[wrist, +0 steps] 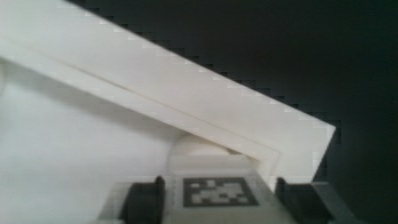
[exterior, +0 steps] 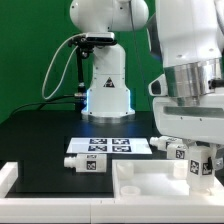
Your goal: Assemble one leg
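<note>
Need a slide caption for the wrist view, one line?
Wrist view: tool straddling a tagged white leg, close to the angled edge of a white furniture panel on the black table.

In the exterior view the gripper [exterior: 197, 165] is cut off by the picture's right edge, but its fingers can be seen below the arm's bulk, open around the tagged white leg. The white tabletop panel [exterior: 170, 195] runs off the lower edge. In the wrist view everything is blurred: the tagged leg [wrist: 217, 190] is cut by the lower edge, and the panel [wrist: 107, 110] leaves the frame.
</note>
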`<state>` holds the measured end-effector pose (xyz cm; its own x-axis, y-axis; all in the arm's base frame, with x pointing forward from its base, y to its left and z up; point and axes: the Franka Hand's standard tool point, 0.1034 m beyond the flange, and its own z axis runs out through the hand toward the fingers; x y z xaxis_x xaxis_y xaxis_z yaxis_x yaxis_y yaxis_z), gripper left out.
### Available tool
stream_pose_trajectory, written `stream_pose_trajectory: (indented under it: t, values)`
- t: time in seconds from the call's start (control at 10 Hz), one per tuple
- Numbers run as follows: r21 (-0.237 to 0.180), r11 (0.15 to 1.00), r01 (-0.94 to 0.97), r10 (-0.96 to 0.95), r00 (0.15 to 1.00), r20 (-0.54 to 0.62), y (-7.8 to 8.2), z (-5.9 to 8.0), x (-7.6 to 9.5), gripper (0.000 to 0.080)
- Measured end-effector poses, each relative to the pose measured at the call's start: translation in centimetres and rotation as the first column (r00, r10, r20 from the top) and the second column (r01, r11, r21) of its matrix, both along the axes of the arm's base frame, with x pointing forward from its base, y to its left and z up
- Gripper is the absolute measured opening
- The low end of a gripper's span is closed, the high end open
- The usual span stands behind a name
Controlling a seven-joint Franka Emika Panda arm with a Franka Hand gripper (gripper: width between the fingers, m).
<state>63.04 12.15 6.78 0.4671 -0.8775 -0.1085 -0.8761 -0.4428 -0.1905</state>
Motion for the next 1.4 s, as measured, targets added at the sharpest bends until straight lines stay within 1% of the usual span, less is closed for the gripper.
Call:
stream_pose_trajectory:
  t: [0.1, 0.2, 0.3, 0.4, 0.5, 0.7, 0.8, 0.9, 1.0, 1.1, 1.2, 1.3, 1.4]
  values:
    - [-0.009, 0.999, -0.039, 0.039, 0.999, 0.011, 0.0, 0.0, 0.0, 0.0363]
    - [-0.036, 0.981, -0.189, 0.190, 0.981, 0.032, -0.2, 0.0, -0.1, 0.0506]
    - [-0.066, 0.928, -0.367, 0.369, 0.929, 0.037, -0.6, 0.4, 0.0, 0.0609]
    - [-0.096, 0.853, -0.513, 0.518, 0.855, 0.033, -0.7, 0.8, 0.2, 0.0609]
    - [-0.124, 0.780, -0.613, 0.621, 0.784, 0.027, -0.3, 1.0, 0.4, 0.0641]
    - [-0.141, 0.712, -0.687, 0.697, 0.716, 0.033, -0.5, 0.9, 0.4, 0.0648]
    - [-0.155, 0.646, -0.747, 0.760, 0.649, 0.036, -0.5, 0.8, 0.4, 0.0649]
    - [-0.200, 0.512, -0.836, 0.855, 0.518, 0.021, -0.6, 0.8, 0.4, 0.0649]
    - [-0.263, 0.300, -0.917, 0.948, 0.316, -0.021, -0.5, 1.0, 0.5, 0.0649]
    - [-0.283, 0.196, -0.939, 0.975, 0.219, -0.049, -0.4, 1.2, 0.6, 0.0649]
    - [-0.276, 0.233, -0.932, 0.967, 0.253, -0.040, -0.4, 1.1, 0.5, 0.0637]
    - [-0.276, 0.240, -0.931, 0.965, 0.260, -0.040, -0.4, 1.1, 0.5, 0.0637]
    - [-0.275, 0.250, -0.928, 0.962, 0.271, -0.038, -0.4, 1.0, 0.5, 0.0468]
